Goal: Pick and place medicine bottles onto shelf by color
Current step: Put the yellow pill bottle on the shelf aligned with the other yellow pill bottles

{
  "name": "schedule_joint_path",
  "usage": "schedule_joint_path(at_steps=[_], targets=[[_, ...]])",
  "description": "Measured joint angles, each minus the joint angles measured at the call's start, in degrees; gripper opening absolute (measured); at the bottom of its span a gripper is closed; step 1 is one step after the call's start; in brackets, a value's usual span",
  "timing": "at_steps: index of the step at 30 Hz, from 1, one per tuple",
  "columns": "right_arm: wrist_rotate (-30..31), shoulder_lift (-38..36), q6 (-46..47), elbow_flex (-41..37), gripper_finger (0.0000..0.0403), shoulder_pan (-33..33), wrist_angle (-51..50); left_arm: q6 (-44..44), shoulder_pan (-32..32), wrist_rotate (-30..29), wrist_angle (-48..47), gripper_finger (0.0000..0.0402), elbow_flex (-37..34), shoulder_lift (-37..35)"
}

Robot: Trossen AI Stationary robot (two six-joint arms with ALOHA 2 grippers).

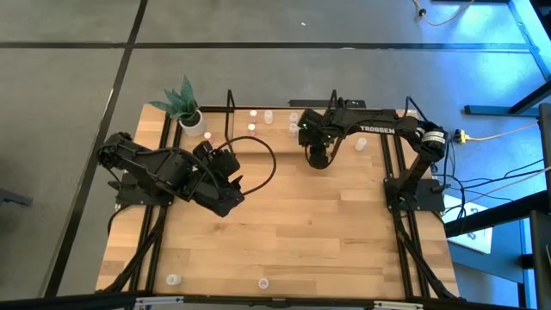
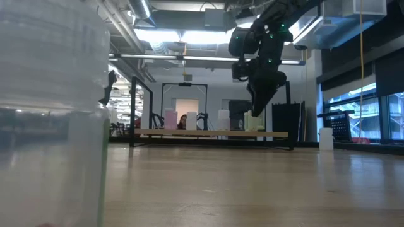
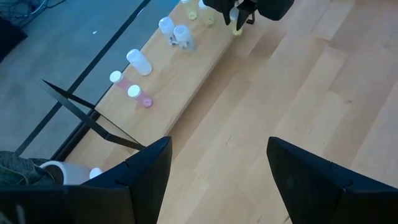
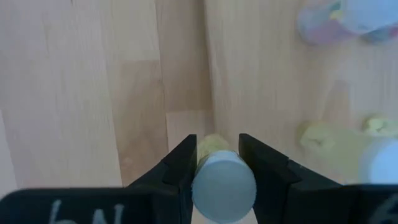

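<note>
My right gripper (image 4: pixel 217 157) hangs over the front edge of the shelf (image 1: pixel 284 129) at the table's far side, shut on a medicine bottle (image 4: pixel 222 183) that has one white end and one yellow-green end. Several more medicine bottles (image 3: pixel 138 62) stand or lie on the shelf board, pink ones (image 3: pixel 144 99) toward its left and yellow-green ones (image 4: pixel 323 134) near my right gripper. Two bottles (image 1: pixel 173 279) (image 1: pixel 263 282) rest on the table by its near edge. My left gripper (image 3: pixel 217 168) waits open above the table's left half, with nothing between its fingers. My right gripper pinches the bottle by its sides (image 4: pixel 208 146) between its two fingers. The fingers come from above, pointing steeply down. The bottle lies along them, white end (image 4: pixel 224 186) up toward the wrist and yellow-green end down. Its lower end is down at the shelf board's front edge.
A white pot with a green plant (image 1: pixel 188 112) stands at the shelf's left end. Thin black posts (image 1: pixel 228 103) rise from the shelf frame. A bottle (image 2: pixel 50 113) stands close in front of the low camera. Bare wooden tabletop (image 1: pixel 301 224) lies between the shelf and the near edge.
</note>
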Motion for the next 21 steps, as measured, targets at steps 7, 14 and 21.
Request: schedule_joint_path(at_steps=[7, 14, 21], targets=[[2.9, 0.0, 0.0, -0.4, 0.0117, 0.0, 1.8, 0.0, 0.0, 0.0, 0.0, 0.0257, 0.0, 0.0], [4.2, 0.0, 0.0, -0.4, 0.0117, -0.1, 1.7, 0.0, 0.0, 0.0, 0.0, 0.0257, 0.0, 0.0], [4.2, 0.0, 0.3, -0.4, 0.0117, -0.4, 1.0, 0.0, 0.0, 0.0, 0.0, 0.0257, 0.0, 0.0]])
